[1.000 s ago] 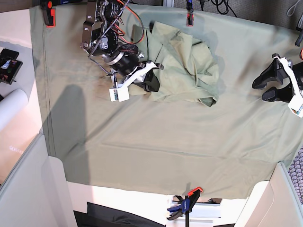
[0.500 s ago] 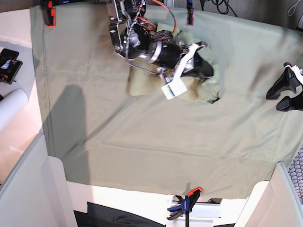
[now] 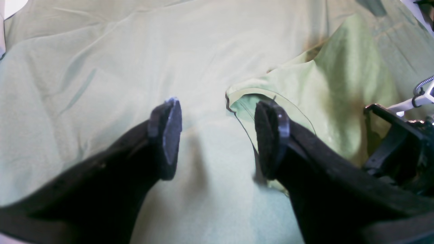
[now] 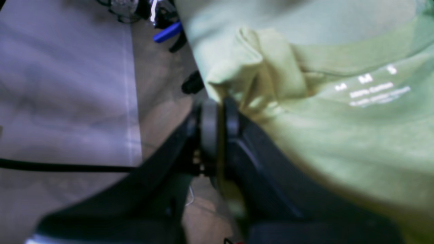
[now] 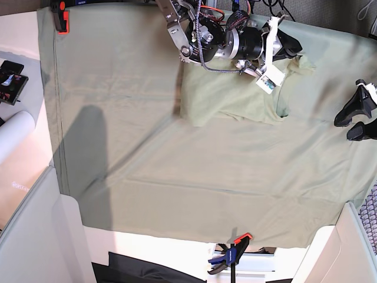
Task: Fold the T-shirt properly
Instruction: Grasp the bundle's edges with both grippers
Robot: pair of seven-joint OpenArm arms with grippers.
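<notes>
Since the earlier base frames, the right arm has swept from the far-left part of the surface (image 5: pixel 147 194) along the far edge toward the far-right corner, dragging the garment with it, while the left arm has pulled back to the right edge. Nearest the camera in the base view, a blue-and-orange clamp (image 5: pixel 231 252) pins the cloth sheet (image 5: pixel 177 177) at the near edge. At the right edge hangs the left pincer (image 5: pixel 357 115), released, its jaws spread and nothing between them; its wrist view shows its pads (image 3: pixel 168 135) hovering above the sheet just beside a hemmed opening of the T-shirt (image 5: pixel 230 100). Beyond, the T-shirt lies partly spread near the far edge, right of centre, one corner lifted by the right pincer (image 5: pixel 288 47). Farthest, a red clamp (image 5: pixel 62 20) holds the far-left corner. Judged from this state, folding has barely begun: the garment is being drawn flat, is bunched near the grasp, and no fold is yet visible. Only the right wrist view shows that the right pincer (image 4: pixel 217 118) is clenched on a gathered edge of the fabric, with a printed size label close by; only the base view shows the garment's overall outline and position.
</notes>
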